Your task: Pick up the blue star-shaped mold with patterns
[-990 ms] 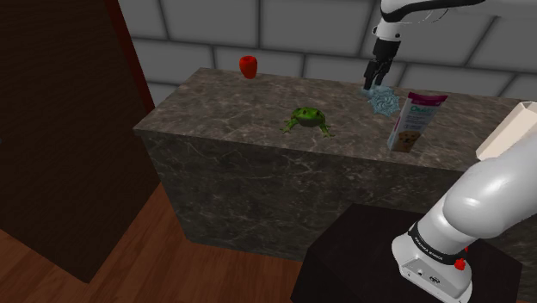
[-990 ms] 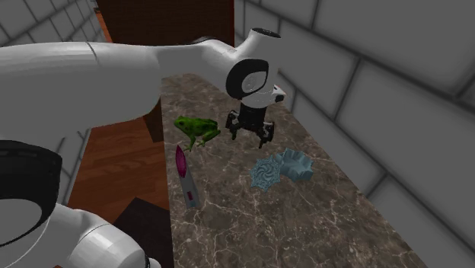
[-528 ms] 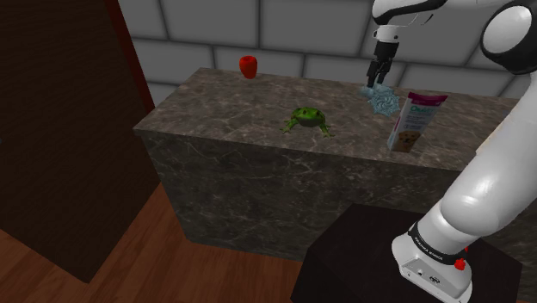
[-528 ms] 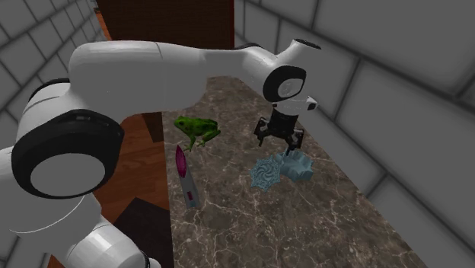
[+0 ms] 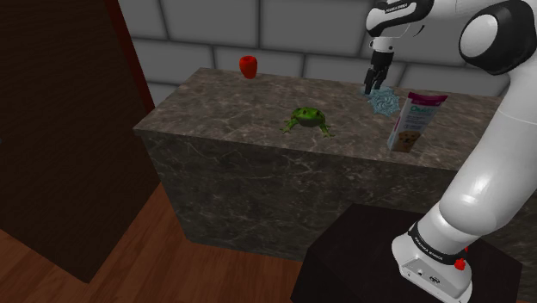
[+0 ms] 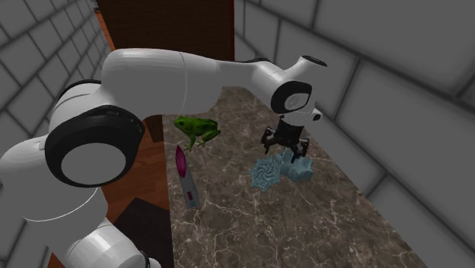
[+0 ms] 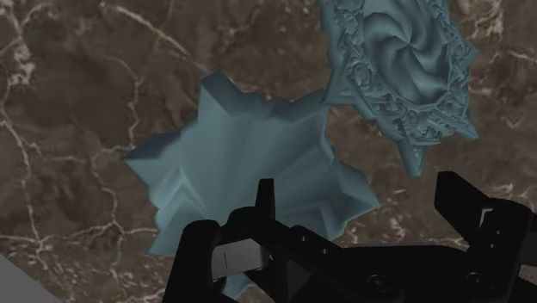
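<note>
My jaws are spread and clasp nothing. They point down at the dark marbled stone surface (image 5: 215,103). Right beneath them lies the blue star-shaped mold (image 7: 232,168), a hollow star with sharp points and folded facets, flat on the stone.

In the wrist view 1 finger (image 7: 265,202) stands over the star's hollow. The other stands past 1 of its points, over bare stone, so that point's wall lies between the 2. I cannot tell whether either fingertip touches the mold. In the second exterior view my jaws hang just over the star (image 6: 301,169).

A second blue mold (image 7: 400,69) lies edge to edge with the star, just beyond my jaws. It is rounder, with a swirled centre and an ornate spiked rim.

A white and teal carton (image 5: 411,120) stands upright near my jaws, on the side toward my stand. A green frog figure (image 5: 308,119) sits farther from my jaws, toward the surface's front edge. A small red thing (image 5: 249,65) rests well away from my jaws, at the corner of the surface by the grey block wall (image 5: 284,26).
</note>
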`<state>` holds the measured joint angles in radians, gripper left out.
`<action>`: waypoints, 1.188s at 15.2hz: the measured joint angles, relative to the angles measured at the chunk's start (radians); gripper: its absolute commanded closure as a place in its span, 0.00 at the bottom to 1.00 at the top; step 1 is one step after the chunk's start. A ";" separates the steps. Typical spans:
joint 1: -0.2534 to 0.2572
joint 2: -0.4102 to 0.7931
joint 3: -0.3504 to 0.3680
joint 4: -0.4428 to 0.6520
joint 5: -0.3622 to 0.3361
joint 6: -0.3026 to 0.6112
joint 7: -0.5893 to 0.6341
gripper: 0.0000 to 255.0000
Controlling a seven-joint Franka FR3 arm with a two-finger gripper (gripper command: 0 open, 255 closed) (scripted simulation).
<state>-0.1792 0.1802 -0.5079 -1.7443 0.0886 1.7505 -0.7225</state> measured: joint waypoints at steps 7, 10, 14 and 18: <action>0.000 0.000 0.000 -0.019 0.000 0.020 -0.002 1.00; 0.000 0.000 0.000 -0.019 0.000 0.020 -0.002 1.00; 0.001 0.000 0.000 -0.004 0.000 0.004 0.001 1.00; 0.001 -0.006 0.000 0.037 -0.004 -0.042 0.004 1.00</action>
<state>-0.1782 0.1738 -0.5082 -1.7077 0.0848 1.7087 -0.7181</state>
